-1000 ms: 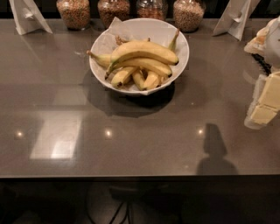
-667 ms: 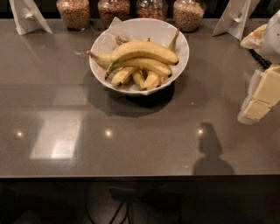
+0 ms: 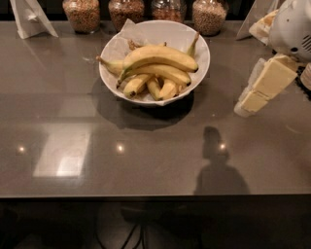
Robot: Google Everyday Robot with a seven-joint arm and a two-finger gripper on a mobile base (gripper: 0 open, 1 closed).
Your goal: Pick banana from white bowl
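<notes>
Yellow bananas [image 3: 160, 57] in white bowl [image 3: 206, 62] | claw [image 3: 249, 101] well right, apart | opening unclear

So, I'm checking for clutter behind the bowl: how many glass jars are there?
4 jars along the back edge behind the white bowl: one left, two middle, one right. Tops are cropped; none seems hidden. The end effector hangs at far right.

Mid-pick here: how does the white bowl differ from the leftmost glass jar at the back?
The white bowl is wide, open and opaque; the leftmost glass jar is narrower and see-through. The bowl holds bananas on white paper; the jar holds brownish grains. Both rest on the grey table. The gripper hangs right of the bowl.
</notes>
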